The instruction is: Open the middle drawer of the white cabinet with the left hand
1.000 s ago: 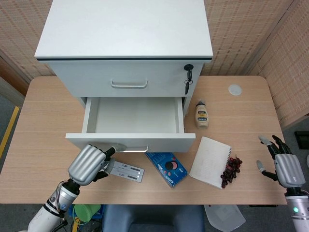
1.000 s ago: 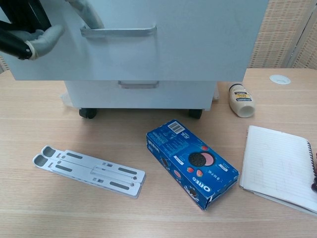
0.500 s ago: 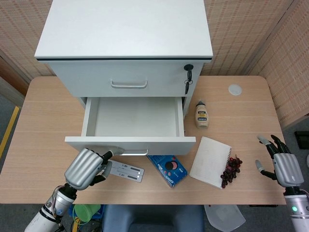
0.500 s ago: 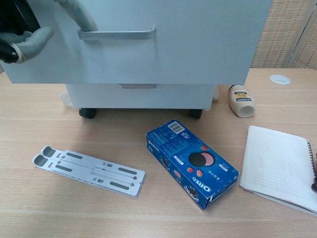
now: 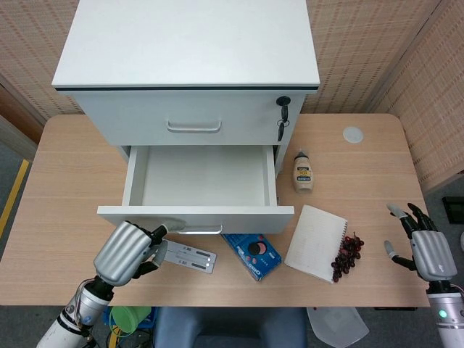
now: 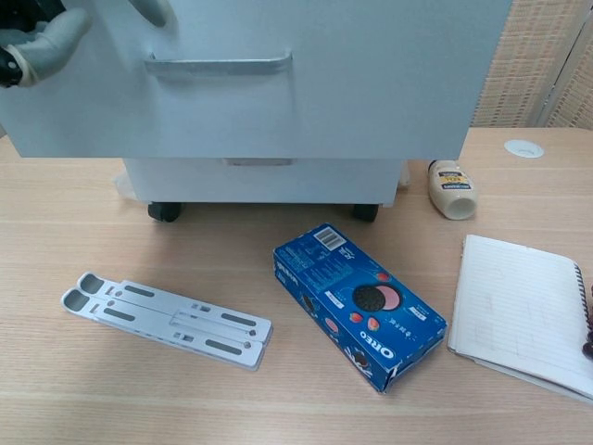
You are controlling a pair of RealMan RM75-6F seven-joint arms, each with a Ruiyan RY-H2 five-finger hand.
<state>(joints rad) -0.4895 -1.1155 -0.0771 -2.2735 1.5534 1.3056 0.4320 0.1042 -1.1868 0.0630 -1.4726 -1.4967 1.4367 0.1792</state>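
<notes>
The white cabinet [image 5: 187, 69] fills the upper centre; its middle drawer [image 5: 197, 185] stands pulled well out over the tabletop [image 5: 65, 167]. My left hand [image 5: 125, 250], lower left, curls beside the handle; I cannot tell if it grips. Pulling further could roll the wheeled cabinet forward onto the Oreo box [image 6: 359, 305].

Open middle drawer [image 5: 196, 210] overhanging the Oreo box [image 5: 250, 252]

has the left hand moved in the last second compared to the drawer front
Yes. In the head view the left hand has backed away toward the robot, down-left from the middle drawer, and its fingers are off the handle.
</notes>
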